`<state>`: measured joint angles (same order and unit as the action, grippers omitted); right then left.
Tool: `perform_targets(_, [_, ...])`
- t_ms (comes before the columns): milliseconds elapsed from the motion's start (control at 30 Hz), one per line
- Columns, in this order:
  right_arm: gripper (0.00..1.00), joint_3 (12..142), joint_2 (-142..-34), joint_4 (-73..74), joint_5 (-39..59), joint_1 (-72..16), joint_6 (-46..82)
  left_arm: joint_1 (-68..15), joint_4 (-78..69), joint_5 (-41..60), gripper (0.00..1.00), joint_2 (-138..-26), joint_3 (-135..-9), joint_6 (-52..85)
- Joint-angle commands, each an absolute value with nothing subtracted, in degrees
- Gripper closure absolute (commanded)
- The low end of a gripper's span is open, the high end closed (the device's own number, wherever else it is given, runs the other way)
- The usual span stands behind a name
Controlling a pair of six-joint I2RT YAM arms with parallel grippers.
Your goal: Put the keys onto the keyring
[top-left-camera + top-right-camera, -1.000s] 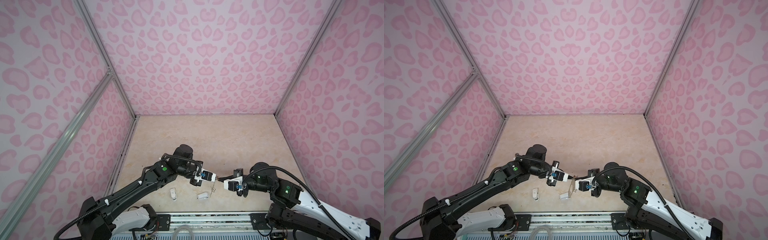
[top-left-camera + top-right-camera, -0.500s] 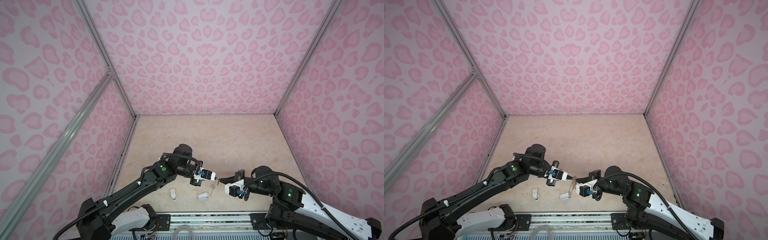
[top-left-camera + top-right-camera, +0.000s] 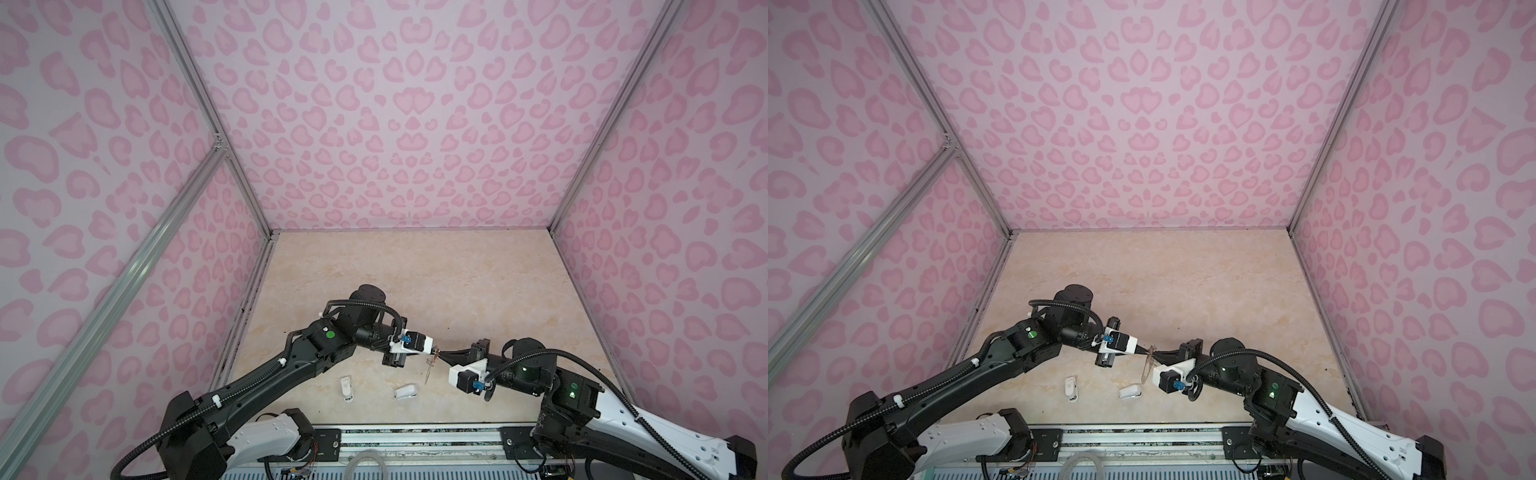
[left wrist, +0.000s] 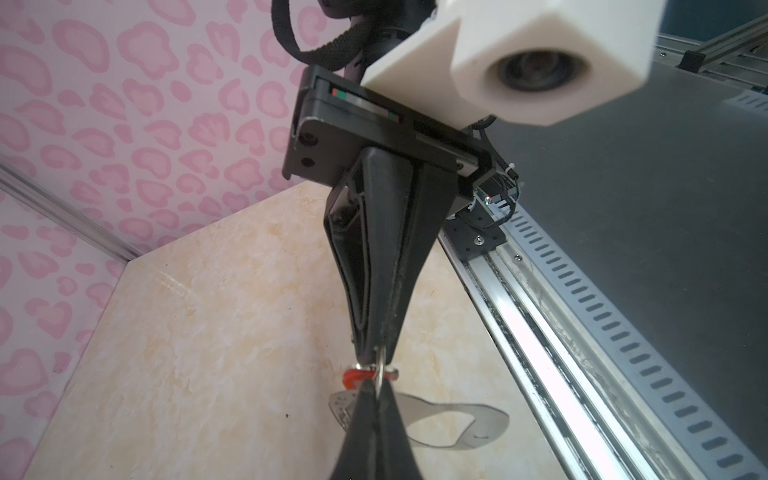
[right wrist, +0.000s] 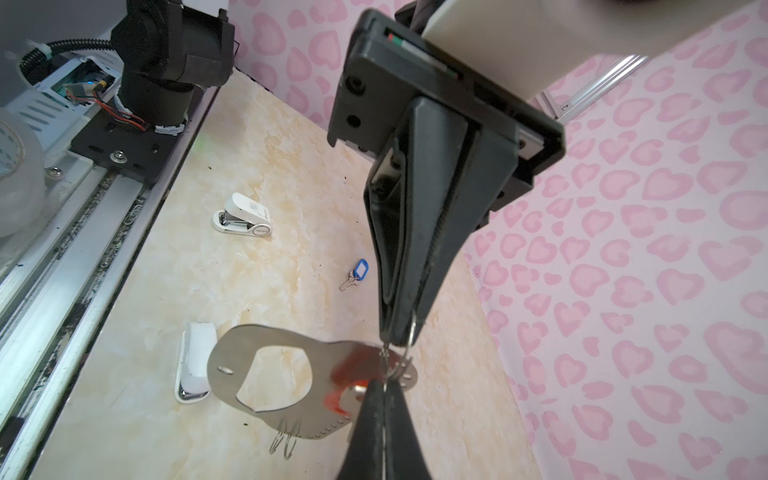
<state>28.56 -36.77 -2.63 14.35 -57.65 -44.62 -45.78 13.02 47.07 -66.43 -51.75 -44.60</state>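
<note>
The keyring (image 5: 232, 365), a flat grey plate with an oval cutout, hangs in the air by one wire ring. My left gripper (image 4: 376, 384) is shut on that wire ring (image 5: 409, 332). My right gripper (image 5: 384, 384) meets it tip to tip, shut on the key with the orange-red tag (image 4: 353, 377), which sits against the plate's holed edge. Both top views show the two tips touching over the near table, left gripper (image 3: 434, 350) and right gripper (image 3: 442, 354), with the keyring (image 3: 429, 368) dangling below. The blue-tagged key (image 5: 357, 272) lies on the table.
Two small white plastic objects (image 3: 347, 388) (image 3: 405, 392) lie on the marble table (image 3: 415, 282) near its front edge. Two more wire rings (image 5: 286, 440) hang from the plate. A metal rail (image 3: 415, 434) runs along the front; pink patterned walls enclose the other sides.
My right arm has dipped and shifted slightly, its tip staying close to the left fingertips. The keyring still hangs from the left gripper. Both grippers stay shut.
</note>
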Motion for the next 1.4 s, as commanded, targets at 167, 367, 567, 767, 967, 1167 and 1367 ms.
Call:
perform_targets(167, [0.73,26.5,-30.4,-3.1,9.7,-55.2,-35.2,-44.1,4.3,49.8,0.96,-67.6,-53.2,-41.1])
perform_targets(367, [0.69,26.2,-26.9,0.0,14.1,-52.5,-22.8,-43.8,0.8,49.4,0.96,-67.9,-53.0,-39.6])
perform_targets(567, [0.73,30.3,-32.0,1.1,16.6,-52.5,-15.6,-43.8,0.0,49.0,0.97,-67.3,-52.6,-39.6])
perform_targets(767, [0.77,31.2,-35.3,4.5,17.7,-52.5,-12.5,-43.8,0.4,48.6,0.97,-66.3,-51.6,-40.0])
perform_targets(967, [0.78,32.3,-37.6,4.0,17.1,-52.5,-12.6,-43.8,0.6,48.4,0.97,-65.7,-51.4,-40.3])
perform_targets(1167, [0.85,32.5,-39.2,4.2,17.4,-52.5,-12.7,-43.8,0.5,48.7,0.97,-65.8,-51.2,-40.6])
perform_targets(1367, [0.94,32.5,-39.1,4.6,17.6,-52.5,-13.0,-43.8,0.7,48.6,0.97,-65.7,-51.1,-41.0])
